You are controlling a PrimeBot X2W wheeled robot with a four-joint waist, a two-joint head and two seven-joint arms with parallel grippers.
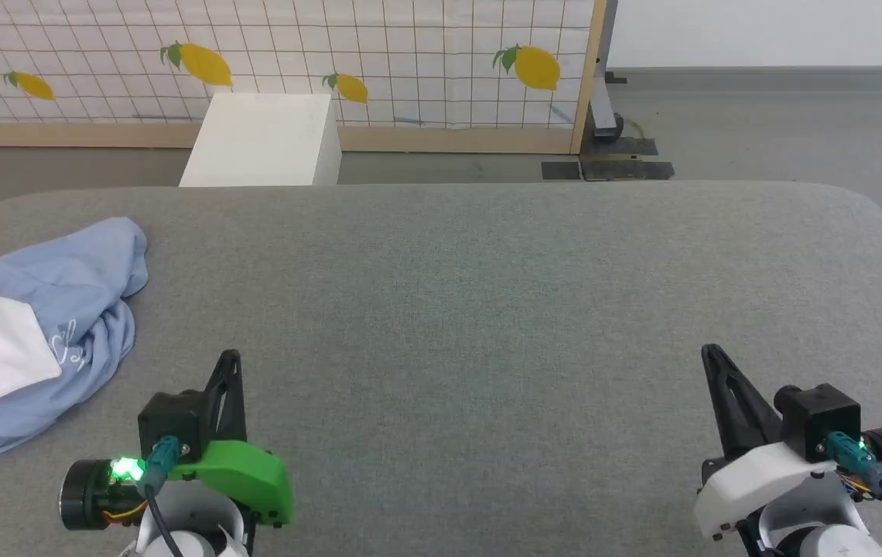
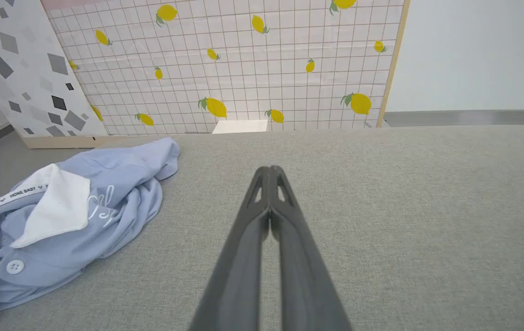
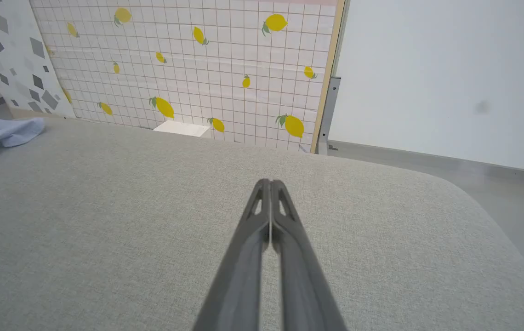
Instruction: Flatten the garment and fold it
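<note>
A: One shirt, nothing else. The garment [image 1: 39,340] lies bunched at the left side of the tabletop [image 1: 449,294], nr the edge, with the white collar flipped out on top & a placket button showing.
B: Why over there?
A: Can't tell. It's just heaped, sleeves & hem lost in the folds. Prob wants dragging twd the bare middle, where there's room to spread it.
B: Grippers?
A: Left gripper [image 1: 230,357] is raised at the near edge, beside the heap, not touching it. Right gripper [image 1: 710,352] is well apart, opp. side. Both point fwd, jaws pressed fully together, nothing in them. Looks like a parked pose.
B: So flattening not begun?
A: I'd say not. Left is closer, so likely first to reach. Its jaws must part before any pinch.
B: Beyond that?
A: White box [image 1: 263,139] on the floor past the far edge, lemon-print screen [image 1: 410,62] behind it. Neither's in the way.
</note>
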